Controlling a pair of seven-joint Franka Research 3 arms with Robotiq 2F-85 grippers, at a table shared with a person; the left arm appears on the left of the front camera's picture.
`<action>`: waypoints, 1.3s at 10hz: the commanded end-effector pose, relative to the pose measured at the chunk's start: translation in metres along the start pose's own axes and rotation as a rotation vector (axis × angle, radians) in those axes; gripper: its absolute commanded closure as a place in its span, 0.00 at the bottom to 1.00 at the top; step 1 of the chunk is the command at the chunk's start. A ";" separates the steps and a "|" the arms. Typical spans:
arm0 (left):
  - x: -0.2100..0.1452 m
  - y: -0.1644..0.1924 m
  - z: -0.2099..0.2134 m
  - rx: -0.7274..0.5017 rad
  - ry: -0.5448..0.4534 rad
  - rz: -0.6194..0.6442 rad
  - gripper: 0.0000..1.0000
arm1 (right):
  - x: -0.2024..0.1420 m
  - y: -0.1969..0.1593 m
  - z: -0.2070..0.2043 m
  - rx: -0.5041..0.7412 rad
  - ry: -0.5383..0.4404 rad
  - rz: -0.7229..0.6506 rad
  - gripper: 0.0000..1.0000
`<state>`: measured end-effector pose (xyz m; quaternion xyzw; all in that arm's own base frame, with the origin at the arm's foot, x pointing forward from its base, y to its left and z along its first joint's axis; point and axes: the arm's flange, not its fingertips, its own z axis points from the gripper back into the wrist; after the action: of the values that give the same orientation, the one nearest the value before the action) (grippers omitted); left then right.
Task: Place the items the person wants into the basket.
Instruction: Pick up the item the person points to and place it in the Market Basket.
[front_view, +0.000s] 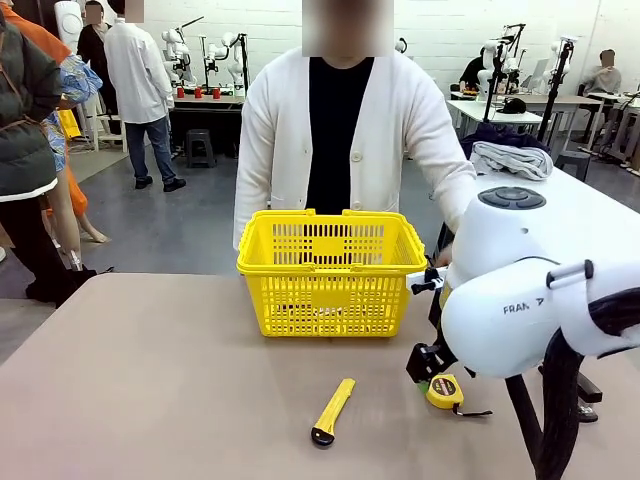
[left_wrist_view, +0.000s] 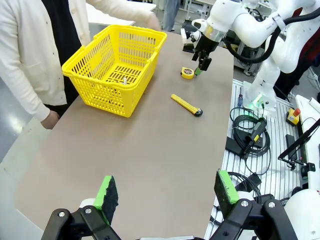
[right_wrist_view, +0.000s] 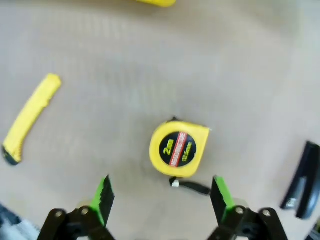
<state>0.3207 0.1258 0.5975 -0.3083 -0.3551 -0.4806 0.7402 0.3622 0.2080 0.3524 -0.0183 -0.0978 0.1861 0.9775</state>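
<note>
- While the right gripper (right_wrist_view: 162, 197) hangs over the table (front_view: 150, 380) with its jaws spread wide and nothing between them, we see the tape measure (right_wrist_view: 178, 149) lying flat just ahead of its green pads (right_wrist_view: 103, 196), not touched.
- In the front view we find the tape measure (front_view: 445, 391) on the table right of the utility knife (front_view: 333, 410), close under the right arm's wrist, well in front of the basket (front_view: 331, 272).
- The left gripper (left_wrist_view: 167, 191) is released too, fingers far apart over bare table, holding nothing, well apart from every item.
- We see the basket (left_wrist_view: 116, 67) upright at the far side of the table, directly in front of the person (front_view: 340, 140); something small lies on its floor, too small to name.
- The utility knife (left_wrist_view: 186, 105) lies right of the basket and below the tape measure (left_wrist_view: 187, 73) in the left wrist view, touching neither.
- A black stapler (right_wrist_view: 302, 181) lies at the right edge of the right wrist view, apart from the tape measure.
- The person's hand (left_wrist_view: 50, 119) rests at the table edge beside the basket.
</note>
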 end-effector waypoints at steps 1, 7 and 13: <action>-0.001 -0.001 0.002 -0.004 -0.003 -0.005 0.00 | -0.069 -0.005 -0.037 -0.041 -0.022 -0.014 0.00; -0.001 -0.001 0.002 -0.004 -0.003 -0.005 0.00 | -0.071 -0.016 -0.058 -0.010 -0.009 -0.010 0.00; -0.001 -0.001 0.002 -0.004 -0.003 -0.005 0.00 | -0.070 -0.025 -0.062 -0.001 -0.012 -0.016 0.00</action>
<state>0.3207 0.1259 0.5974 -0.3083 -0.3551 -0.4804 0.7403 0.3823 0.1959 0.3025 -0.0141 -0.0897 0.1741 0.9805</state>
